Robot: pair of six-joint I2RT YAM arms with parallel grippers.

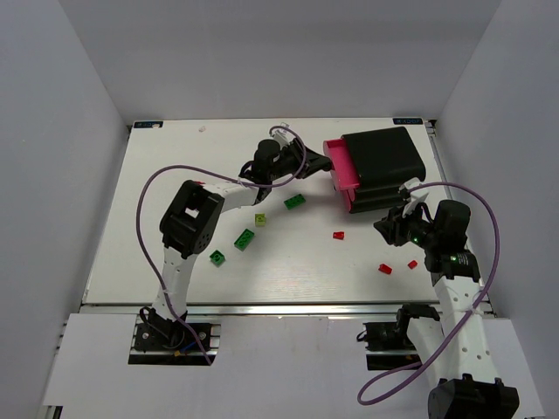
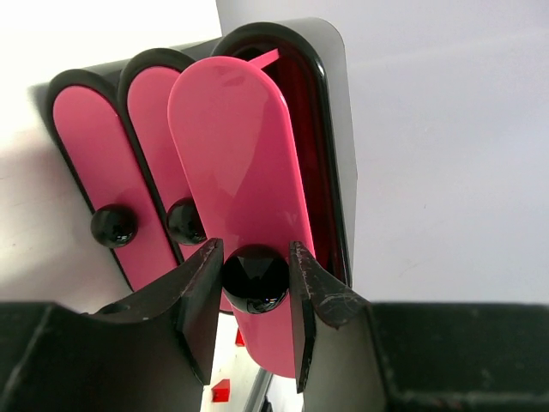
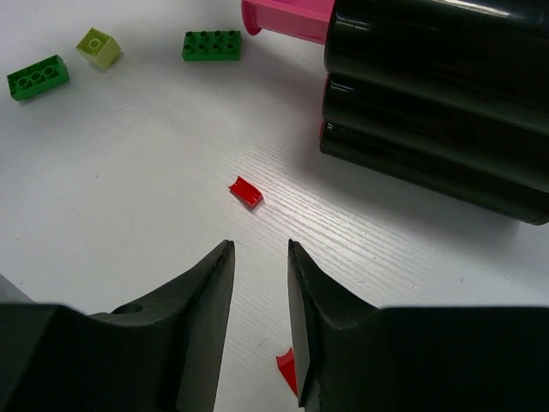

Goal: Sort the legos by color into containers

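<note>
Top drawer's knob [image 2: 255, 279] sits pinched in the left claw [image 2: 255, 251].

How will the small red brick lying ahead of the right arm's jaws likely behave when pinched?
The red brick looks rigid and is probably very light. Its curved, smooth face may slip out of a pinch. Lying flat on the table, it seems unlikely to roll.

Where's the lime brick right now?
In the top view, the lime brick lies left of centre, between the long dark green brick toward the drawers and a brighter green brick nearer the front edge.
</note>
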